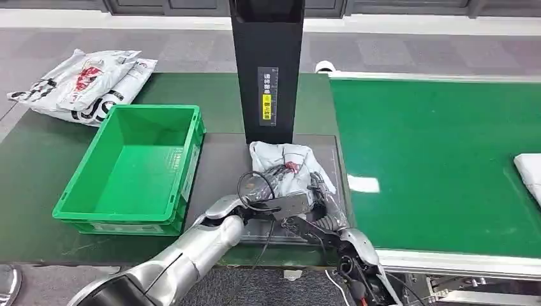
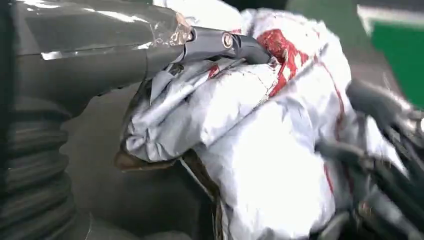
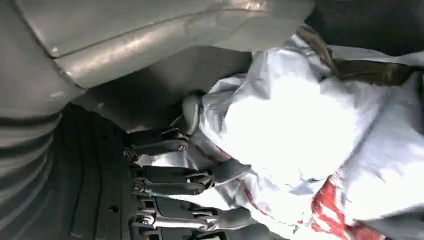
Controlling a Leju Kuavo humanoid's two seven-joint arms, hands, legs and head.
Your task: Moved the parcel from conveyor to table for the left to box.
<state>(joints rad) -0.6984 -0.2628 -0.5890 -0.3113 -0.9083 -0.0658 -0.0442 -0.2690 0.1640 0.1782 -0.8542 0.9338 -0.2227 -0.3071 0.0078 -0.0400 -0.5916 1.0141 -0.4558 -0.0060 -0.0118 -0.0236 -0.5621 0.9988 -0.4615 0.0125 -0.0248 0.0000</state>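
Both silver arms reach forward, the left robot hand (image 1: pixel 275 191) apparently clasping and the open right robot hand (image 1: pixel 324 191) touching the crumpled white parcel (image 1: pixel 285 167) on the dark table (image 1: pixel 217 159) beside the green conveyor (image 1: pixel 434 159).

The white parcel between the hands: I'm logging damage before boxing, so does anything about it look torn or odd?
The crumpled white plastic parcel with red print is heavily creased and bunched, with a brown strip showing at one fold; whether that is a tear cannot be told. The left hand and right hand both touch it.
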